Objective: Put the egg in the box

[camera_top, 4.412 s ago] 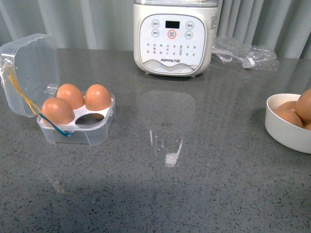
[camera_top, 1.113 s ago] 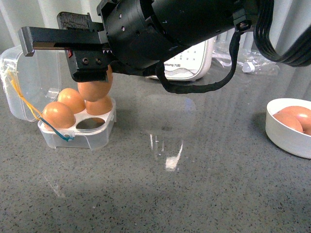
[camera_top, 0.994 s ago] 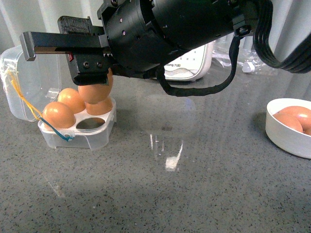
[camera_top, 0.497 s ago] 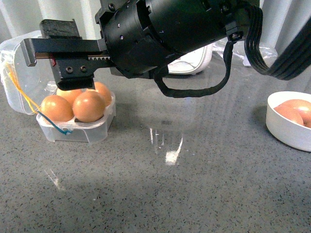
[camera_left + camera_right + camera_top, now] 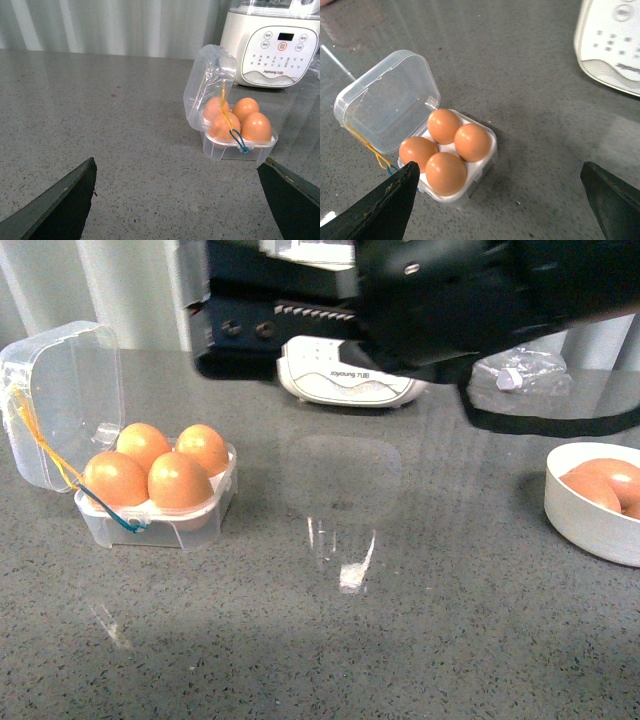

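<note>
The box (image 5: 150,530) stands open at the left of the grey table, its clear lid (image 5: 60,390) up, with all its holes filled by brown eggs. The egg (image 5: 180,480) sits in the front right hole. It also shows in the right wrist view (image 5: 446,172) and the left wrist view (image 5: 256,127). My right gripper (image 5: 260,330) is open and empty, above the box and to its right; in its own view (image 5: 498,167) the box (image 5: 487,162) lies below. My left gripper (image 5: 178,165) is open and empty, some way from the box (image 5: 235,152).
A white bowl (image 5: 590,520) with more brown eggs stands at the right edge. A white cooker (image 5: 345,385) stands at the back, with a crumpled clear bag (image 5: 520,370) beside it. Yellow and blue-green elastic loops (image 5: 45,455) hang at the box's front left.
My right gripper brought the egg down into the box's empty front right hole, let it go, then rose up and away to the right.
</note>
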`<state>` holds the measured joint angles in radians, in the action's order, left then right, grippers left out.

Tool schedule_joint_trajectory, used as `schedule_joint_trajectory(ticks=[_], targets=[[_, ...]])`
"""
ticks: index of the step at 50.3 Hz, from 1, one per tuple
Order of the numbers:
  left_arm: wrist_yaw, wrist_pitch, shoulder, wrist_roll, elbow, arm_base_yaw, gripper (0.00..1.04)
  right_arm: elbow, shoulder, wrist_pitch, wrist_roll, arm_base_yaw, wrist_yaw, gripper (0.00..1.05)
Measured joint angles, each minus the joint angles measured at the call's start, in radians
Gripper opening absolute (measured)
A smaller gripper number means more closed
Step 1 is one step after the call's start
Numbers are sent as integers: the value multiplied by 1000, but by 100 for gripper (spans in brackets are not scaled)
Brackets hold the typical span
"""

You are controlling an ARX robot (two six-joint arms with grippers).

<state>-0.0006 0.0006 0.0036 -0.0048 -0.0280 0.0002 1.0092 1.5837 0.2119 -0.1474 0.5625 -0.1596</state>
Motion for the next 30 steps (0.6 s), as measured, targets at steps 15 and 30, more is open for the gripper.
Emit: schedule_joint_trajectory(ticks=[15,30], targets=[[0,0,0,0,0,0,98,-342,-412,-29,11,-259,246,98],[-2,0,0,0,0,0,98,-529,-477,349,107,-289,402,77]])
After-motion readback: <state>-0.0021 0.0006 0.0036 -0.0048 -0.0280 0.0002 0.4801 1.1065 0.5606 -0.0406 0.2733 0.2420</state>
